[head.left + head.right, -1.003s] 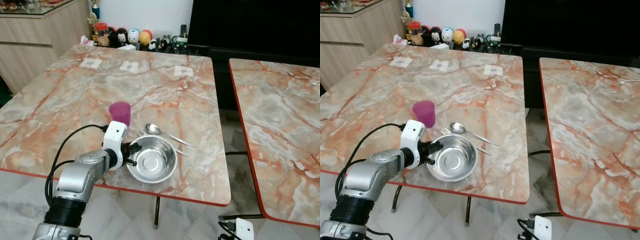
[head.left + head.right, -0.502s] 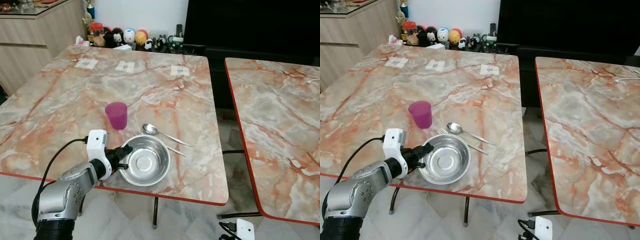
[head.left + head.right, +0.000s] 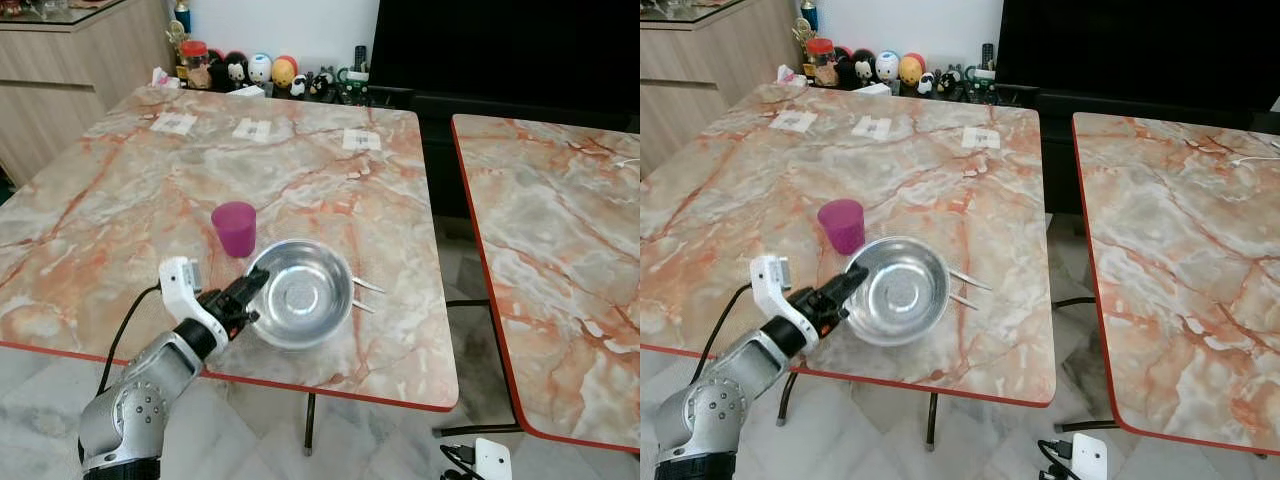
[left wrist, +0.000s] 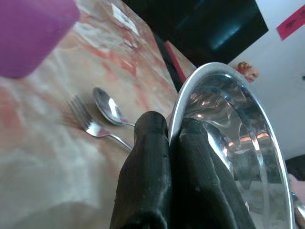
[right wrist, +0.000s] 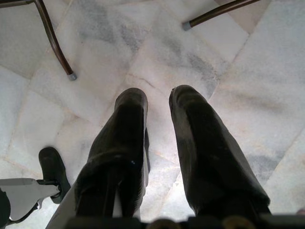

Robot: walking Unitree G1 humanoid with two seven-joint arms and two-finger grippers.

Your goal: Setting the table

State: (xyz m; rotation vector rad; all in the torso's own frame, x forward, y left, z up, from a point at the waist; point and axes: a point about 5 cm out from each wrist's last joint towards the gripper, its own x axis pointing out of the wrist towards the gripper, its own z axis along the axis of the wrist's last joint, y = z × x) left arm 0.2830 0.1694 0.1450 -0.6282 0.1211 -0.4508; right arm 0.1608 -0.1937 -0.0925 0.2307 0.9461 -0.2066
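Pinching the steel bowl (image 3: 300,292) by its rim, the left pincer (image 3: 250,288) is tilting it; keeping it level above the fork (image 4: 90,125) seems best.

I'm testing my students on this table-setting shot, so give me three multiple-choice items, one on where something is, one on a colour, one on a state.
1. Where is the cup relative to the steel bowl?
A. On the bowl's left
B. Inside it
C. On the other table

2. What colour is the cup?
A. Green
B. Purple
C. White

3. How is the left gripper?
A. Open above the cup
B. Shut on the bowl's rim
C. Holding the fork

Answers:
1 A, the cup stands left of the bowl, slightly farther away.
2 B, it is plainly purple.
3 B, the left wrist view shows both fingers pinching the rim, with the bowl tilted.
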